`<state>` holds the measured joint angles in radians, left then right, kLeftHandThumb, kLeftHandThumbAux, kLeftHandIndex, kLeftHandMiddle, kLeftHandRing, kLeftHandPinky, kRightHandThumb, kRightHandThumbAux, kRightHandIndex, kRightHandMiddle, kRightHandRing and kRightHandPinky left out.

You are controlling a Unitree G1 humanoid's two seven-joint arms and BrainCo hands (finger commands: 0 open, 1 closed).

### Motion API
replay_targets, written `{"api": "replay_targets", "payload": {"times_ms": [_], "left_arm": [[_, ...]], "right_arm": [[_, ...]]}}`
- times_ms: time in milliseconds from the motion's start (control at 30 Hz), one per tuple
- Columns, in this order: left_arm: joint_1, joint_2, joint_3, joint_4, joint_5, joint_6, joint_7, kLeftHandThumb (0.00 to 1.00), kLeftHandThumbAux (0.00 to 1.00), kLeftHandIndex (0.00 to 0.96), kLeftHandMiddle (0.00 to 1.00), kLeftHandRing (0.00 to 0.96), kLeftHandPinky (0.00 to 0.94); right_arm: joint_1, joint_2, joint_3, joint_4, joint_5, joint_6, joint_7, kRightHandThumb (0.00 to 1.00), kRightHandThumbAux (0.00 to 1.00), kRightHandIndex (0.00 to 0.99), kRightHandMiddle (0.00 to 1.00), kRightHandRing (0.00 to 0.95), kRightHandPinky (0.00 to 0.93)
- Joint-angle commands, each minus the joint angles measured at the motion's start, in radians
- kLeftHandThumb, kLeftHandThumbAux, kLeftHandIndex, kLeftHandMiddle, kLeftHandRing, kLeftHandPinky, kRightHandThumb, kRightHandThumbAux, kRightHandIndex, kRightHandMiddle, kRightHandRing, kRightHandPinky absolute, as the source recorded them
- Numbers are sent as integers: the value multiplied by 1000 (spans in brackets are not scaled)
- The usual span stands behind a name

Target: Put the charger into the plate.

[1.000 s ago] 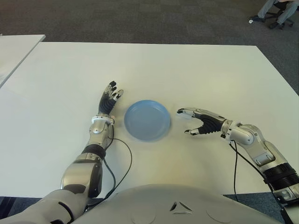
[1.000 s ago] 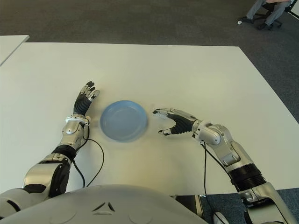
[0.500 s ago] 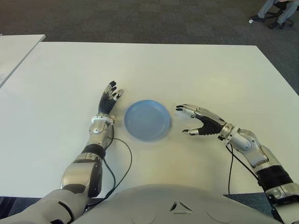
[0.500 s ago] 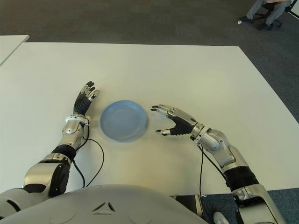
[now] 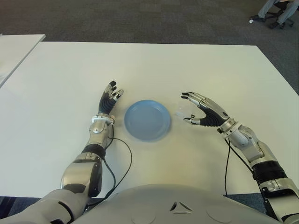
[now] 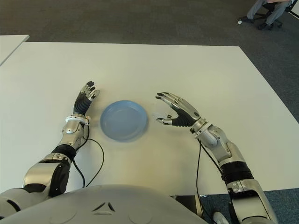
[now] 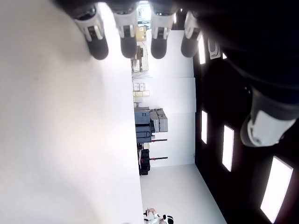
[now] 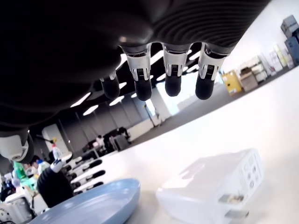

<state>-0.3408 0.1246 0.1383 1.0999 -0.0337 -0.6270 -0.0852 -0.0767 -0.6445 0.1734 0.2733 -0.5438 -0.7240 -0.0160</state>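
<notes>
Scene: round light-blue plate (image 5: 147, 120) at centre of white tabletop (image 5: 187, 65), nothing in it | Object: small white boxy charger (image 5: 181, 111) on the tabletop just right of the plate | Right hand (image 5: 204, 113): fingers spread above charger, holding nothing | Left hand (image 5: 109, 101): open, idle, left of plate | Progress: charger not yet grasped; pickup and placement remain.

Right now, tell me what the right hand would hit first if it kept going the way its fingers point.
The right hand is open, fingers aimed toward the plate. The white charger lies on the table just ahead of its palm, so it would likely meet that first, the plate after. Height above the charger is unclear.
</notes>
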Motion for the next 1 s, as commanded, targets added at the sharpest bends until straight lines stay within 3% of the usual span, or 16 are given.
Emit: {"api": "replay_targets", "payload": {"times_ms": [33,233,400,1000], "left_arm": [[59,-11,-10,59,17,65,11,0,534,0,57,43,43],[59,-10,-7,60,17,68,10,0,537,1,56,42,42],[60,-7,-5,61,16,71,9,0,537,2,57,45,48],[65,-4,1,61,10,74,8,0,543,7,68,57,60]], "right_arm": [[-17,13,-7,15,-68,10,-66,291,296,0,0,0,0],[-44,33,-5,28,-167,49,-189,315,201,0,0,0,0],[-57,49,2,36,-188,89,-217,340,150,0,0,0,0],[-98,53,52,35,-214,256,-121,335,115,0,0,0,0]]}}
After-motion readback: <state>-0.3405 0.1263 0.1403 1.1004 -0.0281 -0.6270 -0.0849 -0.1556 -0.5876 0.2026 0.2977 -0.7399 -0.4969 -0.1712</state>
